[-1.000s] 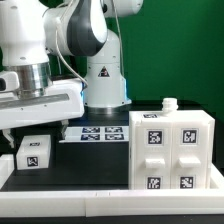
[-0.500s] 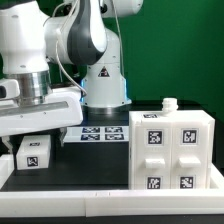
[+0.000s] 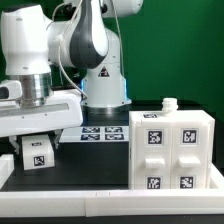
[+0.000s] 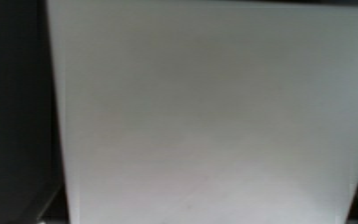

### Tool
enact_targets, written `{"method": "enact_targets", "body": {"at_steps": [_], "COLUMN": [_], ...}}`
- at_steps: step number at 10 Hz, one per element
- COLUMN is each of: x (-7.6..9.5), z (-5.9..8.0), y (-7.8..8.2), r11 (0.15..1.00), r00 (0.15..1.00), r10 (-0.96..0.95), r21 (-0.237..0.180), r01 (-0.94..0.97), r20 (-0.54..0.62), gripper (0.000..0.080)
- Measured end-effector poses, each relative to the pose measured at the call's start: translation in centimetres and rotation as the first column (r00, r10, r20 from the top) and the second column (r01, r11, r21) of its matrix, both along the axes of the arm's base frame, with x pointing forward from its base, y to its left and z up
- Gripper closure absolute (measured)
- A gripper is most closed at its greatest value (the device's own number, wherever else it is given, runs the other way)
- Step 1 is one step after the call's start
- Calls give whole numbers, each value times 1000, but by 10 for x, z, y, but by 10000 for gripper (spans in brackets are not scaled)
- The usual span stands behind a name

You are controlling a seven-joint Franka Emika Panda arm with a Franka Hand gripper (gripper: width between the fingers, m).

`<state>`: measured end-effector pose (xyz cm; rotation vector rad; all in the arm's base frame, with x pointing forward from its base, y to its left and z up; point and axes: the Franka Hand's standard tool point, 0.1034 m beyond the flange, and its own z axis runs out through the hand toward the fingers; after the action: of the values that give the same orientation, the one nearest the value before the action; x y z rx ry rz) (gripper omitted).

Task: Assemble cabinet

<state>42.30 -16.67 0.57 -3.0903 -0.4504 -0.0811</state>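
The cabinet (image 3: 170, 150) is sitting on the table (image 3: 92, 176) at the exterior view's right. The gripper (image 3: 36, 131) is hanging right over a small tagged block (image 3: 37, 154), and honestly can't tell if it's apart or together.

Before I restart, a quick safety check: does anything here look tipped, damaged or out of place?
Nothing stands out: the cabinet stands upright, the small tagged block sits level, and the marker board lies flat.
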Motion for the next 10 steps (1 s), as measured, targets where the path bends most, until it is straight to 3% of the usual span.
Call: {"method": "enact_targets", "body": {"at_steps": [2,4,8,10], "x": [2,9,33,59], "z": [2,22,98,134], "y": [1,20,83,127], "r11": [1000,1000,999,992], "r00": [1000,1000,999,993], "r10": [3,-5,-14,-107], "r21": [-1,1,51,68], "r01": [-3,5,16,110], "r20": [3,13,-30,-48], "gripper": [242,242,243,243]}}
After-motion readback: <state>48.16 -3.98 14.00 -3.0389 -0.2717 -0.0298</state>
